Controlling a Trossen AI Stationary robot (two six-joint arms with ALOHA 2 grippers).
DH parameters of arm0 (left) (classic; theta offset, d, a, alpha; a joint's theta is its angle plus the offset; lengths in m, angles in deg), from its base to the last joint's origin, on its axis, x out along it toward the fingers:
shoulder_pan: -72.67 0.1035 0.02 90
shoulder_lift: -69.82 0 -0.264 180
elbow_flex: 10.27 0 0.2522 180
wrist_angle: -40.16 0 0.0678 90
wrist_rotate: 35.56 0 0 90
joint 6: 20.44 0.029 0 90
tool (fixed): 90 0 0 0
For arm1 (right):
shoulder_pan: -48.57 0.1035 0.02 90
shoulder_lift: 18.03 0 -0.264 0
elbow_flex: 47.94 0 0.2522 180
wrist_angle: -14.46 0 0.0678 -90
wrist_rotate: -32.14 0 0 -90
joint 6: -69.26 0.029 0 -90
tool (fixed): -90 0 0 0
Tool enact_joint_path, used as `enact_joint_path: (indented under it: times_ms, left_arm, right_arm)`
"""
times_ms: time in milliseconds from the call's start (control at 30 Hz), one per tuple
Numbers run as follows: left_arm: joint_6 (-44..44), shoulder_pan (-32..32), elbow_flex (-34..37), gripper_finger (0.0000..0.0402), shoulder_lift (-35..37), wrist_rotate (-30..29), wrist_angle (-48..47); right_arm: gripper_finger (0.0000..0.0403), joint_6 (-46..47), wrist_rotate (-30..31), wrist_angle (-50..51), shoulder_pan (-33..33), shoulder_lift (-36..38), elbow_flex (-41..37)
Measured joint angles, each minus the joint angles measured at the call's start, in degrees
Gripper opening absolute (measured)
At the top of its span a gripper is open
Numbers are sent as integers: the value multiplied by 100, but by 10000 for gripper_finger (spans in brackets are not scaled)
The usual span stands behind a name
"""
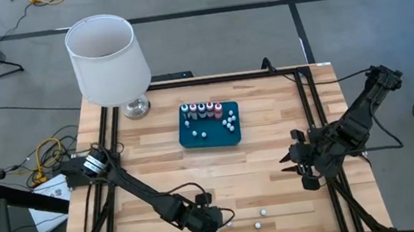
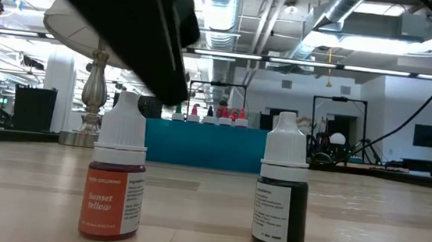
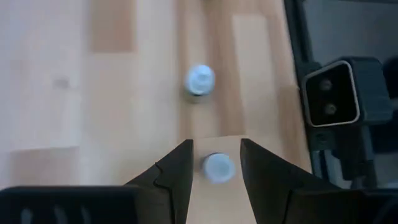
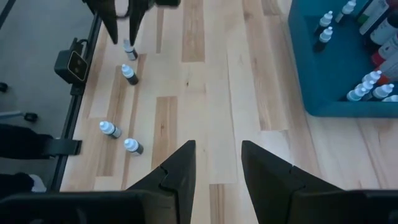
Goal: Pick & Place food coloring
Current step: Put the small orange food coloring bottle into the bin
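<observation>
The food coloring is split between two places: a row of tiny bottles w/ red, pink, green and dark blue pointed caps (image 1: 202, 111) plus smaller white-capped ones stands in the flat dark teal rectangular tray (image 1: 191, 141) toward the far middle of the pale wooden plank bench (image 1: 270, 124), and a few loose bottles stand by the near edge. Of those, an orange bottle labelled "Sunset Yellow" (image 2: 115, 176) and a dark bottle w/ white dropper cap (image 2: 282, 193) are seen upright in the low view.

The left claw (image 3: 216, 168) is positioned at the near edge, fingers part-open and straddling one white cap (image 3: 218, 167); contact can't be confirmed, so no grip is claimed. A second cap (image 3: 199, 79) stands just beyond it. The right claw (image 4: 217, 165) waits near the right edge, fingers part-open and empty.

Handling, as judged: bottles are light, rigid plastic, smooth and tall for their base, so easily tipped or rolled. Best taken on the cap or shoulder, squarely from above, w/ modest squeeze.

Room: broad bare planks lie between near edge and tray. The near edge and black frame rail (image 3: 336, 99) are close to the left claw. A white lampshade on a silver base (image 1: 107, 58) stands at the far-left corner, clear of the route. Tray is crowded on its far side; the near half is freer.
</observation>
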Motion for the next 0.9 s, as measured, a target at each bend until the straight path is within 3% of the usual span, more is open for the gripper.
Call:
enact_joint_path:
  times_ms: [133, 900]
  left_arm:
    - [61, 15, -4, 124, -150, 258, 283]
    - [164, 19, 2, 124, -162, 310, -159]
  right_arm:
    - [118, 1, 0, 2, 1, -2, 0]
    - [118, -1, 24, 2, 0, -2, 0]
